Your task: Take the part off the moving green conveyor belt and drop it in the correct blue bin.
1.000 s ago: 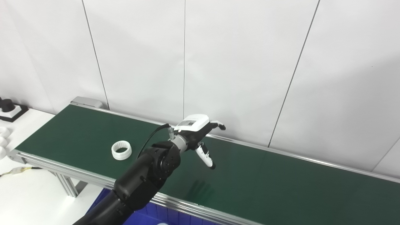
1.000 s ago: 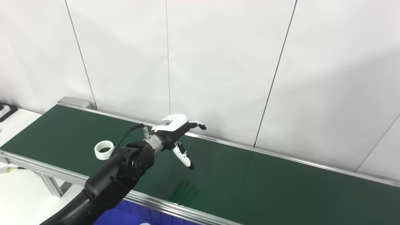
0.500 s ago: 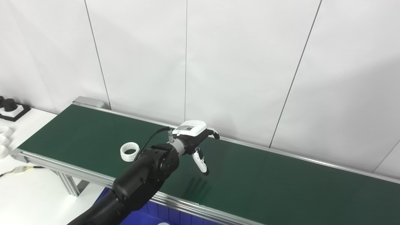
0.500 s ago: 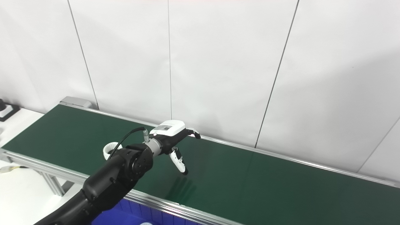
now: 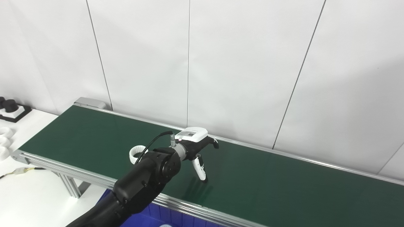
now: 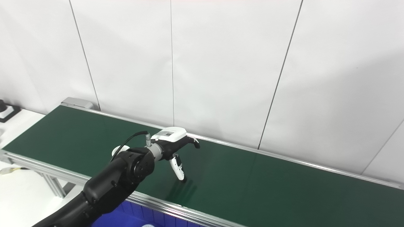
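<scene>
A white panelled wall (image 5: pixel 240 63) fills the upper half of both views, split by thin dark seams that run from the top edge down, the ones toward 3 o'clock slanting. Soft, even light falls on it, with a faint grey shadow spreading over the panels at 2 to 3 o'clock. At 9 o'clock a white table (image 5: pixel 28 195) carries a black knob on a black-and-white base (image 5: pixel 11 109) at its far edge and some white rounded pieces (image 5: pixel 4 142) cut off by the left border, while a thin cable with a pale connector (image 5: pixel 19 171) lies across it.
</scene>
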Controlling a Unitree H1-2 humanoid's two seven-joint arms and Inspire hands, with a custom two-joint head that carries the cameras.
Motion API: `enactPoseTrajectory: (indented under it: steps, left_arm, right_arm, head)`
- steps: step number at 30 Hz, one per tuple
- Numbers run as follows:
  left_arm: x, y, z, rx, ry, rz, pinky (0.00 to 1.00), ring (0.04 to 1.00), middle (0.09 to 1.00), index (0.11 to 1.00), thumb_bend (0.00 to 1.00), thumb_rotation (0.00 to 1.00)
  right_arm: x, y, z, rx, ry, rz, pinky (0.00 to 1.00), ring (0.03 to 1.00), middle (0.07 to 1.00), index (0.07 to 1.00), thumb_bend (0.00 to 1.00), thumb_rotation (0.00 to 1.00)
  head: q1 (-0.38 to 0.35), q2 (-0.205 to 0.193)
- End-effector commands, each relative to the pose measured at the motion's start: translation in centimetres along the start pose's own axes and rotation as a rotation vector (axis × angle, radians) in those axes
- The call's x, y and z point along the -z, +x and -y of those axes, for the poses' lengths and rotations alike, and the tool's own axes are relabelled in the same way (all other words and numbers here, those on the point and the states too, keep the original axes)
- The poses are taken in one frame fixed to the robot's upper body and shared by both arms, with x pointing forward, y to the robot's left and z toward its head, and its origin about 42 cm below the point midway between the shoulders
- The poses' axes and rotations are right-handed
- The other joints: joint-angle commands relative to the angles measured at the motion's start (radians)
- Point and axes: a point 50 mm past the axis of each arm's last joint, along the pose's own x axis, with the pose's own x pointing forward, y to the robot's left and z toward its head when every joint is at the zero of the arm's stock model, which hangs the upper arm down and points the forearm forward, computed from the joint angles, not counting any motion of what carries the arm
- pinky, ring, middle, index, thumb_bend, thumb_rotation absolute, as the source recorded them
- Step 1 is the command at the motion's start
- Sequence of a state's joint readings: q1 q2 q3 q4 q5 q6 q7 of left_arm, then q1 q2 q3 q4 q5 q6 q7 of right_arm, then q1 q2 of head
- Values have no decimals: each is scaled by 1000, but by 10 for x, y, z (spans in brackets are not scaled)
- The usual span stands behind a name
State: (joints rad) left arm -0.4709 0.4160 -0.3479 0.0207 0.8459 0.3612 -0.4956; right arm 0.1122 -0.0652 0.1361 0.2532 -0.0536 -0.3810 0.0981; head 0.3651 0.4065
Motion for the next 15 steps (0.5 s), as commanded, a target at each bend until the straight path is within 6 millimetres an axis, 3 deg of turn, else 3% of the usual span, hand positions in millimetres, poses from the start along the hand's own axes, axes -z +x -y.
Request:
enactPoseTrajectory:
  steps: [1,15]
  left_arm:
    - [1,1,-16,-51,44,-4,999,913,886,800,939,16]
    - [1,7,-2,-12,88,15,1000,893,879,791,912,0]
  right_arm:
    - [-14,7,1,9,6,87,704,782,828,928,439,848]
    - [-13,8,1,4,3,86,713,787,831,930,433,849]
  head:
    - [1,0]
    - [-1,-3]
